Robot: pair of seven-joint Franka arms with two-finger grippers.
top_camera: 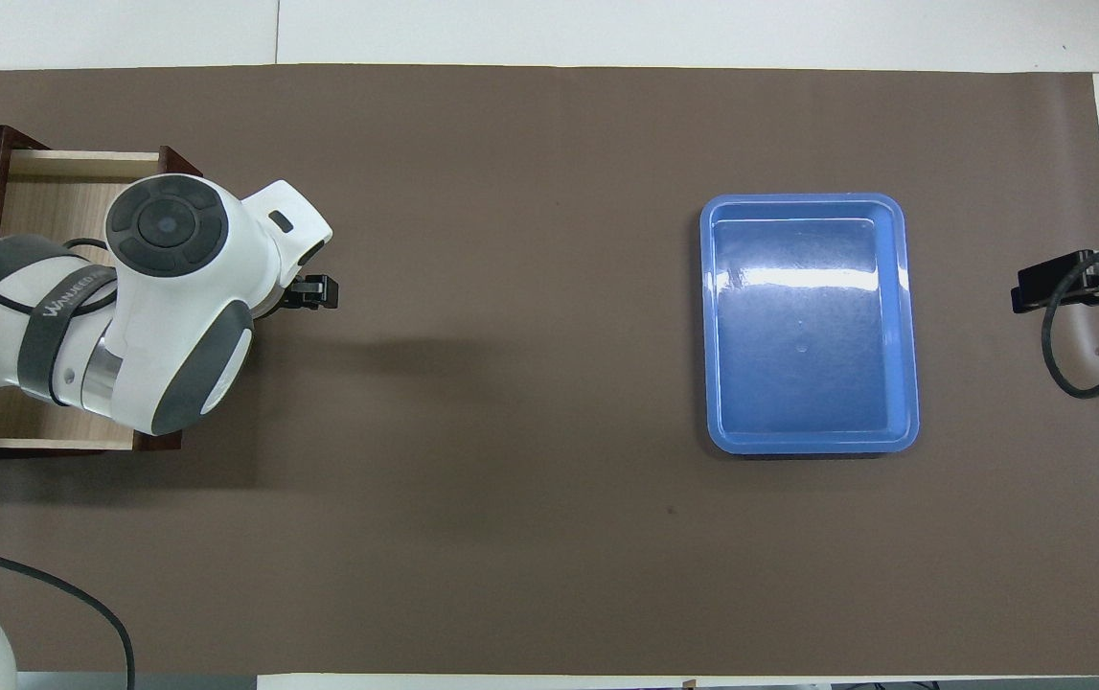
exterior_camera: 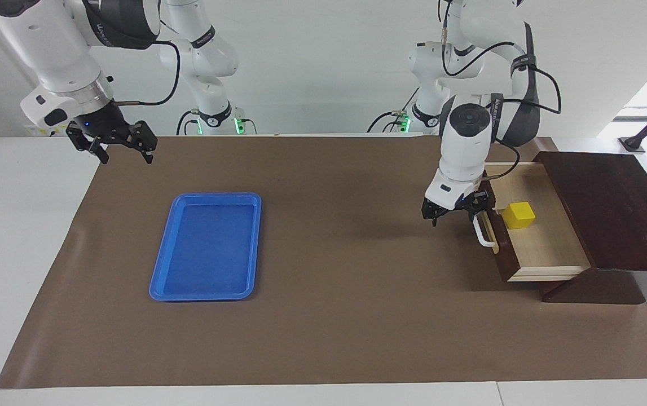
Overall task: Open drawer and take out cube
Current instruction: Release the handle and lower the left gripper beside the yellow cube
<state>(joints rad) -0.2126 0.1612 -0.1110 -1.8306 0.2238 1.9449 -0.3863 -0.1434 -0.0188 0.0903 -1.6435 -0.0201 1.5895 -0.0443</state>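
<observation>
Here we see left gripper (exterior_camera: 456,211) at right-centre of facing frame, jaws spread, empty, just beside white handle (exterior_camera: 482,234) of drawer (exterior_camera: 549,242). Drawer pulled out of dark box (exterior_camera: 616,211) at right edge of facing frame. Cube (exterior_camera: 518,215) sits inside drawer, near its front, untouched. Right gripper (exterior_camera: 114,144) waits upper left of facing frame, above table (exterior_camera: 329,338), jaws spread, empty. Blue tray (exterior_camera: 206,246) left of centre in facing frame. In overhead frame we find left arm covering cube.

One camera faces the robots from high, another looks steeply down; both share the table (exterior_camera: 323,338)
</observation>
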